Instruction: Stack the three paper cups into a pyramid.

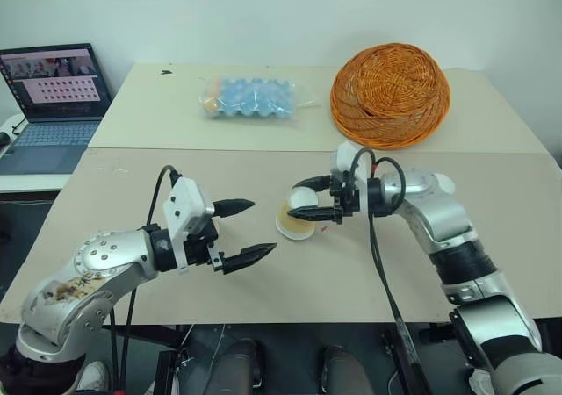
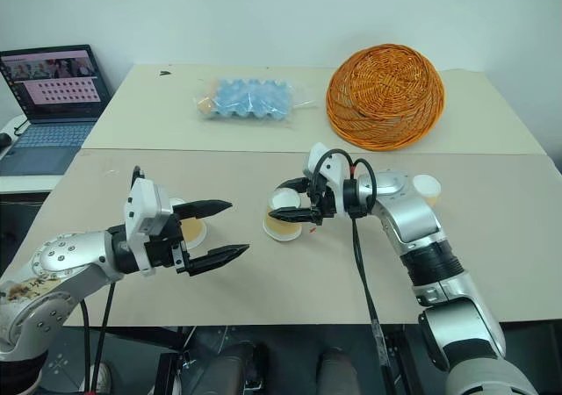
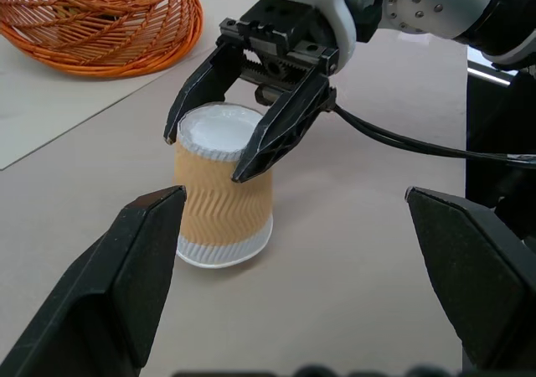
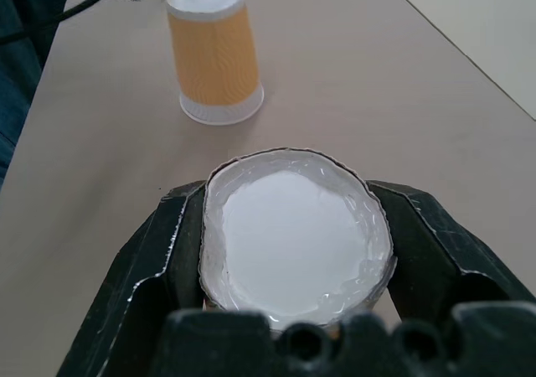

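The held cup (image 3: 222, 193) sits upside down near the middle of the bench (image 1: 132, 193), white base up and wide rim down. Its rim is at or just above the surface, and whether it touches cannot be told. The right pincer (image 2: 277, 202) is clamped tight on the narrow base end, one black finger on each side. Gripping it up there probably leaves the rim free to land flat.

A second cup (image 2: 189, 228) stands inverted at 9 o'clock from the held one, just behind the left pincer (image 1: 263, 226). A third cup (image 2: 426, 187) stands at 3 o'clock, beyond the right forearm. The two are well apart, so no base pair is formed yet. It looks as though the held cup is being brought toward the second one to start the bottom row.

The left pincer hangs with its jaws spread wide, holding and touching nothing. It points at the held cup, perhaps ready to steady a neighbour.

Farther out, a wicker basket (image 1: 390, 95) lies domed at 1 o'clock. A blue egg tray (image 1: 250, 96) in plastic wrap is at 11 o'clock, and a laptop (image 1: 53, 105) at 10 o'clock.
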You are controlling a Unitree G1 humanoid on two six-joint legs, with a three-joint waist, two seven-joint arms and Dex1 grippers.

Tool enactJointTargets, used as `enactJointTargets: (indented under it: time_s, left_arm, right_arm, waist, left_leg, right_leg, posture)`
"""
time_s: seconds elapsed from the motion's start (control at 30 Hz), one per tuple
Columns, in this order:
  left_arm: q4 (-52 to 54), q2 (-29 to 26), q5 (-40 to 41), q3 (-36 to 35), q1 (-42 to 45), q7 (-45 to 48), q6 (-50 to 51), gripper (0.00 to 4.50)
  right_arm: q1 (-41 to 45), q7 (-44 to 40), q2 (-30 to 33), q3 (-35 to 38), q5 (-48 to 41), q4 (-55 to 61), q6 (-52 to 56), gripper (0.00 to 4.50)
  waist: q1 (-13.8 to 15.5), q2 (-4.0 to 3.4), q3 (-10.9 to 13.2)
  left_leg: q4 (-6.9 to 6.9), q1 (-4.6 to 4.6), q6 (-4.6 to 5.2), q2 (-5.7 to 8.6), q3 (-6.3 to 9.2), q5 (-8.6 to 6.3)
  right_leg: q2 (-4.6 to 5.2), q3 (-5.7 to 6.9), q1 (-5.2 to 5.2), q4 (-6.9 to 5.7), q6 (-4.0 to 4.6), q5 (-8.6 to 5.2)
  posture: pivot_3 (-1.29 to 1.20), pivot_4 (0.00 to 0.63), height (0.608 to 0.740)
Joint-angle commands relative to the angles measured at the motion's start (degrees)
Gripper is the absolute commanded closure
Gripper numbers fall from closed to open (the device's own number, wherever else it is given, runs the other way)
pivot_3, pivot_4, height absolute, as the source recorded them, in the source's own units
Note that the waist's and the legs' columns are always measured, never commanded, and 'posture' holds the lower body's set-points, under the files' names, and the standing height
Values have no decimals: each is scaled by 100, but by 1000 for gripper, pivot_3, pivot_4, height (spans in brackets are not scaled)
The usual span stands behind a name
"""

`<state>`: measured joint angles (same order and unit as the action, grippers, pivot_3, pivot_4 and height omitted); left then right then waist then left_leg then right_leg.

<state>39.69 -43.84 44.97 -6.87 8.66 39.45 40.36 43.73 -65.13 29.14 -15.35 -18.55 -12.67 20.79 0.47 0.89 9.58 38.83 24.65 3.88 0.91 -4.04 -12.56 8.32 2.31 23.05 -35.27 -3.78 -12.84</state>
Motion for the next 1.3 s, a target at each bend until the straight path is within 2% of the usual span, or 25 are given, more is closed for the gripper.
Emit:
enactJointTargets:
  time_s: [0.03,0.23,0.27,0.4,0.43,0.63,0.93,1.03,1.13,1.3]
  left_arm:
    - [270,-72,131,-197,-34,-71,36,0]
    - [311,-129,149,-249,-87,-98,33,0]
    - [309,-131,150,-250,-89,-97,28,0]
    - [290,-134,130,-236,-83,-93,9,0]
    - [280,-128,131,-229,-76,-92,7,0]
    - [237,-90,109,-167,-40,-82,-16,0]
    - [192,-33,106,-117,-3,-68,-33,0]
    - [180,-6,87,-99,-8,-65,-53,0]
    - [171,-9,16,-103,-47,-63,-93,0]
    - [169,-17,-12,-204,-105,-121,-104,0]
  right_arm:
    - [180,-142,-147,38,205,-339,-421,1849]
    - [183,-211,-250,103,370,-537,-529,1849]
    - [181,-207,-265,122,381,-541,-536,1364]
    - [173,-203,-285,187,437,-496,-560,82]
    - [181,-205,-270,216,436,-450,-540,24]
    - [115,-280,-51,355,379,-104,-400,24]
    - [-770,-346,895,905,162,847,-9,24]
    - [-1338,-185,1324,1431,36,1130,177,24]
    - [-2091,82,1704,2257,-292,1791,574,24]
    - [-3526,1038,1725,3806,-933,3475,1674,24]
  waist:
    - [-9,0,0]
    - [-33,0,0]
    - [-36,0,0]
    - [-45,0,0]
    - [-45,0,0]
    - [-53,0,0]
    - [-4,1,0]
    - [12,1,1]
    - [46,2,1]
    - [41,2,1]
  left_leg:
    - [-1,3,-3,0,0,2]
    - [0,3,-6,1,0,4]
    - [0,3,-6,1,0,4]
    - [0,2,-10,1,0,6]
    - [0,4,-10,2,0,6]
    - [0,4,-11,2,-4,7]
    - [0,5,-8,4,-3,5]
    - [1,4,-3,2,-4,2]
    - [1,5,14,3,-4,-8]
    - [1,7,25,-3,-3,-16]
  right_leg:
    - [0,0,0,-5,0,0]
    - [0,-1,2,-12,0,0]
    - [0,-1,4,-13,0,0]
    - [0,-1,5,-18,0,-1]
    - [0,-2,6,-21,0,-1]
    - [2,-1,11,-40,1,-4]
    - [7,0,9,-38,-1,-6]
    - [7,0,8,-39,0,-6]
    - [10,1,5,-38,-1,-8]
    - [13,-1,5,-37,-3,-10]
  posture:
    - [0,150,726]
    - [0,150,726]
    - [0,150,726]
    - [0,150,726]
    - [0,150,726]
    - [0,150,726]
    - [0,150,726]
    - [0,150,726]
    - [0,150,726]
    - [0,150,726]
